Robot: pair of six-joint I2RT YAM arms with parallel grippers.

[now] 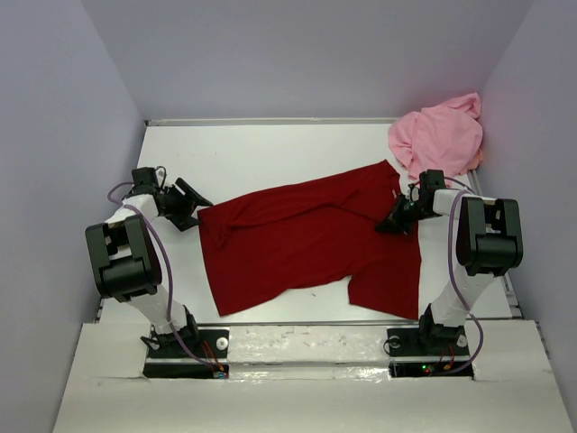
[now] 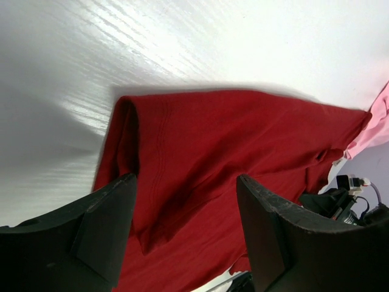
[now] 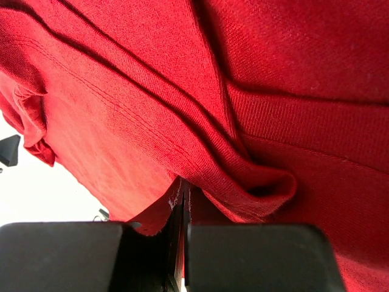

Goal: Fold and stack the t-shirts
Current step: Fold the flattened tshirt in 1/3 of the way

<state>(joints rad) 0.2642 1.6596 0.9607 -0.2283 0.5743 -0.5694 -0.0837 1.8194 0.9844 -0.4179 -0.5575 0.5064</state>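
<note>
The right gripper (image 1: 391,225) pinches a fold of the red shirt (image 1: 306,242). The left gripper (image 1: 200,206) gapes wide, the shirt's other edge between its fingers. The pink shirt (image 1: 439,137) lies crumpled beyond the right gripper.

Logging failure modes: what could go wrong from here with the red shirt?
The right gripper pinches only a thin fold of the dark red shirt; it may slip out.
The left gripper is open at the shirt's edge; pulling now could bunch the cloth.
The pink shirt lies near the right arm and might snag.
</note>
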